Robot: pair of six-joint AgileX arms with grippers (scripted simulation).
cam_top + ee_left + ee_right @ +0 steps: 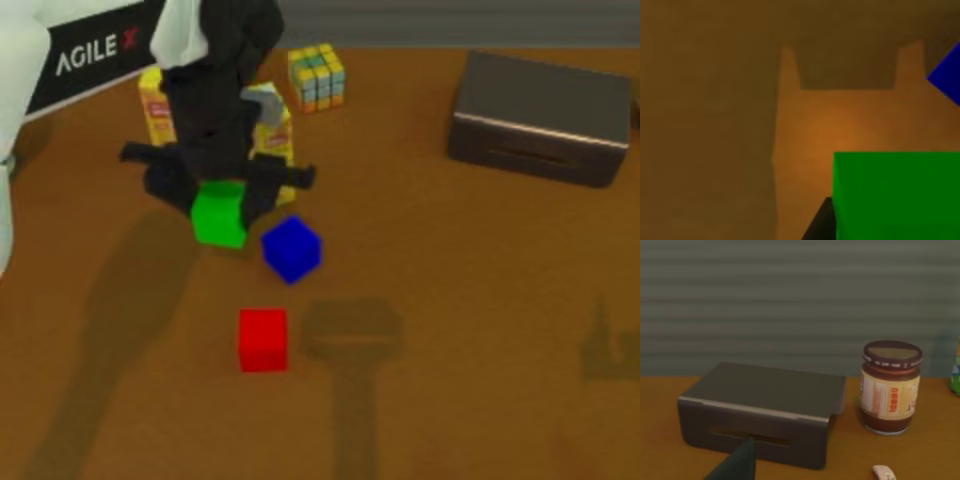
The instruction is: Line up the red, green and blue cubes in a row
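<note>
L pincer (222,195) sits right over the green cube (219,215), dark fingers either side of it, closed onto the cube. In the L wrist view the green cube (897,195) fills the near corner with one dark finger (820,222) against its side; can't tell if the cube rests on the desk (480,300) or hangs just above it.

Landmark = green cube. Blue cube (291,249) is just beside it, toward top view's R and a bit nearer the front edge, turned so a corner points at the green one; a small gap shows betw. them. A blue corner (947,75) also shows in the L wrist view. Red cube (263,340) lies farther front of the green cube, slightly R, apart from both others, edges square to the desk.

Behind the green cube, partly hidden by the L arm: a yellow box (275,130) w/ red print. Further back-R of it, a multicolour puzzle cube (317,77). Well to the R of the green cube, a dark grey box (540,118) w/ a slot in its front.

R arm not seen in top view, only its shadow on the desk. R wrist view faces the grey box (762,410) w/ a brown-lidded jar (891,387) beside it; R pincer state: can't tell.
</note>
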